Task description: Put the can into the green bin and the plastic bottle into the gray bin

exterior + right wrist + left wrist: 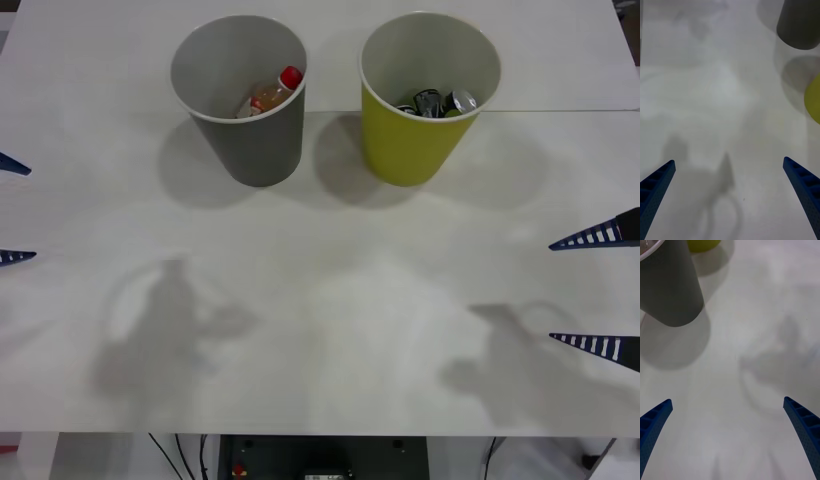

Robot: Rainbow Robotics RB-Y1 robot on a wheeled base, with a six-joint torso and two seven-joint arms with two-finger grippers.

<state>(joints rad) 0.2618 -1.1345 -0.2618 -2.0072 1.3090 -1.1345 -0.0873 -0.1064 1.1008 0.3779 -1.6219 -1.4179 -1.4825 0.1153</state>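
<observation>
Bins side by side: plastic bottle [275,93] inside gray bin [250,140], can [460,101] inside green bin [410,150]; white table [320,330] bare between left gripper [10,210] and right gripper [598,292], both spread wide.

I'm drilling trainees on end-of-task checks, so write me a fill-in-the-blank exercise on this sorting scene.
1. The small clear plastic bottle with the red cap lies inside the ____ cup-shaped bin.
2. The small dark drink can sits inside the ____ cup-shaped bin.
3. The left gripper and right gripper, at the white table's sides, both have their fingers ____.

Missing words: gray; yellow-green; open
</observation>
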